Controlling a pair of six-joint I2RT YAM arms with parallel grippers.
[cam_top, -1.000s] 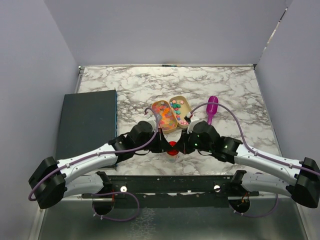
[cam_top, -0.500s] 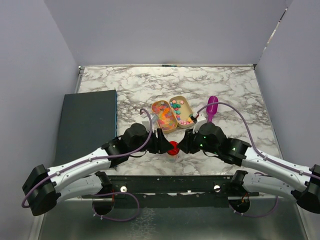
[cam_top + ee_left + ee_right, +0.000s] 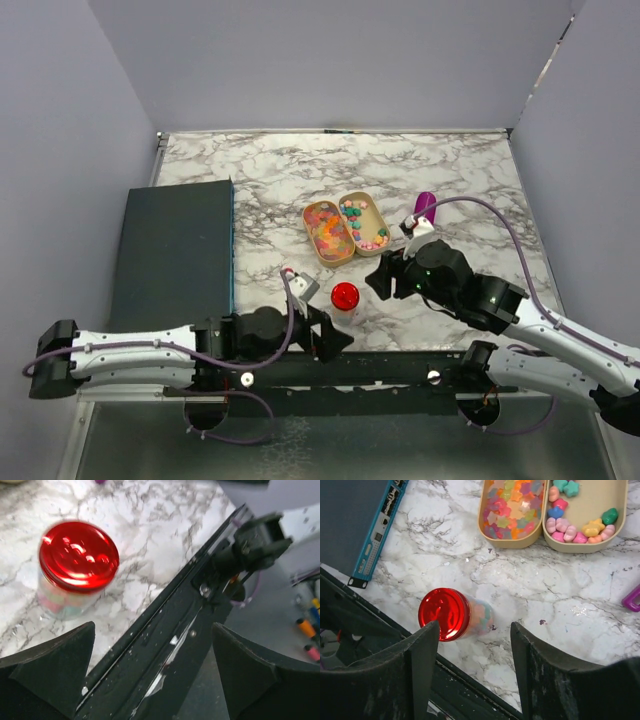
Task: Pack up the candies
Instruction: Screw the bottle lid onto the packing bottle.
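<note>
My left hand (image 3: 152, 667) and right hand (image 3: 475, 672) gape wide, empty; the jar (image 3: 445, 614) of candies (image 3: 481, 616) stands on the desk (image 3: 560, 605).

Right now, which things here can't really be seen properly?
- Purple scoop: in the top view its lower part is hidden behind the right arm; in the right wrist view only a corner shows at the right edge.
- Jar: fill level unclear; the red lid covers the top, and the left wrist view is blurred.
- Candy trays: in the right wrist view the far ends are cut off by the top edge.
- Small coloured things: in the left wrist view they are too blurred to name.
</note>
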